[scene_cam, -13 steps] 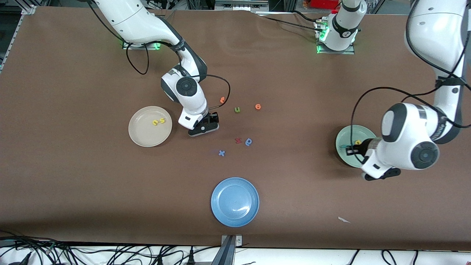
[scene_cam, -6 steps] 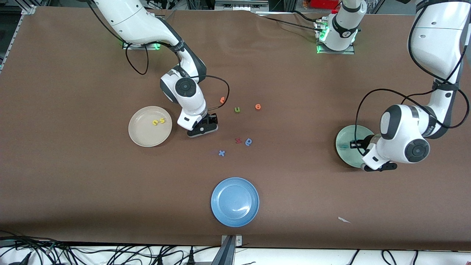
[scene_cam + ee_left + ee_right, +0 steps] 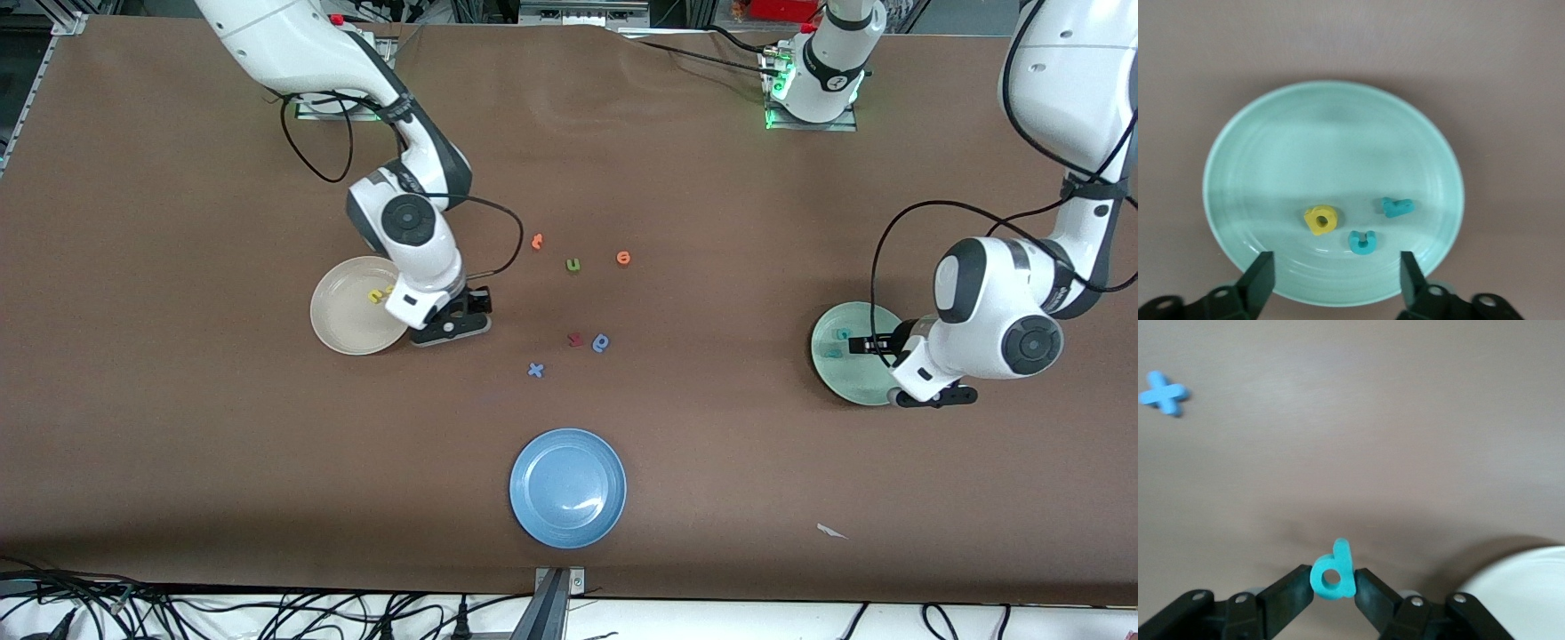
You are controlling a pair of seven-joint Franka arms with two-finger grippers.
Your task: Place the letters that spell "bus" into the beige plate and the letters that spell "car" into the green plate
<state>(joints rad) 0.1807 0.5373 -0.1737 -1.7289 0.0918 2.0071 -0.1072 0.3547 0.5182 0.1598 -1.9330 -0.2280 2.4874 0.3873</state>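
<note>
The green plate (image 3: pixel 1271 147) holds the yellow "a" (image 3: pixel 1321 220), the teal "c" (image 3: pixel 1363 242) and the teal "r" (image 3: pixel 1397 207). My left gripper (image 3: pixel 1336 275) hangs open over that plate's (image 3: pixel 840 373) edge, holding nothing. My right gripper (image 3: pixel 1333 583) is shut on the teal "d" (image 3: pixel 1333 573), just above the table beside the beige plate (image 3: pixel 342 324). In that plate lie the yellow "u" and "s" (image 3: pixel 380 294), partly hidden by the right arm. The plate's rim (image 3: pixel 1531 587) shows at the corner of the right wrist view.
Loose letters lie mid-table: two orange ones (image 3: pixel 537 241) (image 3: pixel 623 258), a green "u" (image 3: pixel 573 264), a red one (image 3: pixel 575 339), a darker blue one (image 3: pixel 601 342) and a blue "x" (image 3: pixel 535 370). A blue plate (image 3: pixel 568 487) sits near the front edge, a white scrap (image 3: pixel 831 532) toward the left arm's end.
My left gripper has opened over the green plate, and a second teal letter now lies there. My right arm has carried the "d" toward the beige plate.
</note>
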